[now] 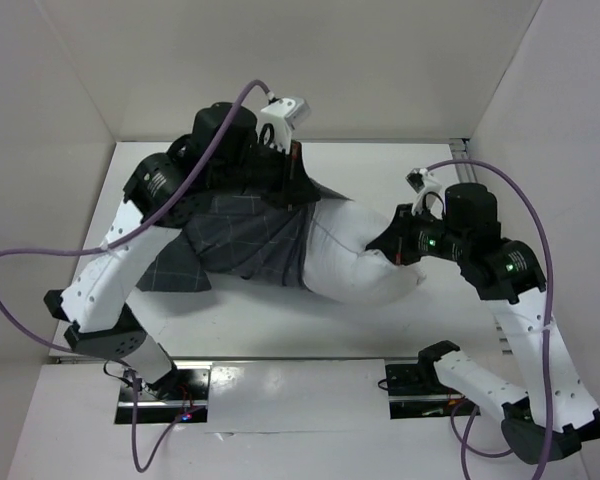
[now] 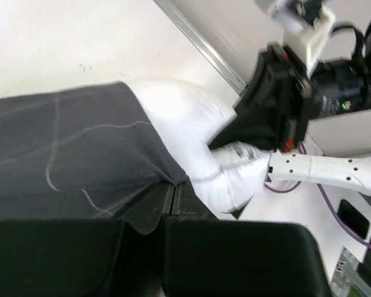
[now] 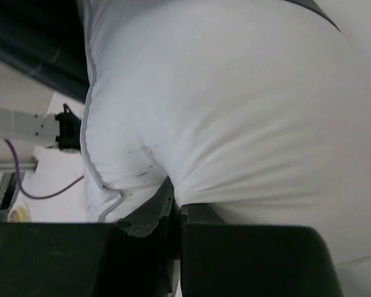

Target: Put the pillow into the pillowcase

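White pillow (image 1: 365,265) sits partly inside the charcoal pillowcase (image 1: 245,240) — left gripper (image 2: 172,193) pinches the case's edge, right gripper (image 3: 176,204) pinches pillow fabric.

left arm (image 1: 105,282) & right arm (image 1: 526,335): white link shells, black joints, a purple cable (image 1: 530,210) off each. green leds (image 1: 432,241) on right. left claw (image 2: 170,199) & right claw (image 3: 177,209) matte black.

The pillow (image 1: 365,262) is white matt cloth, smooth, with piped seams. The pillowcase (image 1: 242,238) is dark charcoal matt cloth, creased, with thin pale grid lines. The table (image 1: 280,322) is white and smooth with a faint sheen. The arm links (image 1: 105,285) are white semi-gloss plastic. The rail (image 2: 201,45), at 12 o'clock in the left wrist view, is probably brushed metal.
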`<action>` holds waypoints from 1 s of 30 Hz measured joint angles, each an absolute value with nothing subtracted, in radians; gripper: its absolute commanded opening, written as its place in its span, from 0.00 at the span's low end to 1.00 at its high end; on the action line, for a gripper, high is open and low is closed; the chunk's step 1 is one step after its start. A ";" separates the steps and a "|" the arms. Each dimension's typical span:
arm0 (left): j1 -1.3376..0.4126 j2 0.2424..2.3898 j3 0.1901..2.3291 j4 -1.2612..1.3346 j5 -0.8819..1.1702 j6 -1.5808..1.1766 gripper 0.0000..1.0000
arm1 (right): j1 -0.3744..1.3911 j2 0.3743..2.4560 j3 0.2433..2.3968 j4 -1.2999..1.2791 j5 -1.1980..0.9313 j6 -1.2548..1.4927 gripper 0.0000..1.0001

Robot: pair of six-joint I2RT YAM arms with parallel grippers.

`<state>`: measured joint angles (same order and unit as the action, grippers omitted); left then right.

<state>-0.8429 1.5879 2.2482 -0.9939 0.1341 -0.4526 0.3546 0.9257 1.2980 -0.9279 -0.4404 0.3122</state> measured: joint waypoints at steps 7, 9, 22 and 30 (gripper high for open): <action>-0.596 1.965 2.423 -0.928 0.350 -0.484 0.41 | 0.357 0.996 1.237 -0.959 -0.436 0.384 0.00; -0.552 2.084 2.428 -0.883 0.361 -0.489 0.59 | 0.357 1.050 1.206 -0.914 -0.387 0.418 0.14; -0.569 1.820 2.211 -0.785 0.057 -0.432 0.68 | 0.076 1.275 1.218 -0.626 -0.075 0.496 1.00; -0.627 1.768 2.176 -0.783 -0.125 -0.410 0.74 | 0.032 1.263 1.253 -0.611 -0.040 0.469 1.00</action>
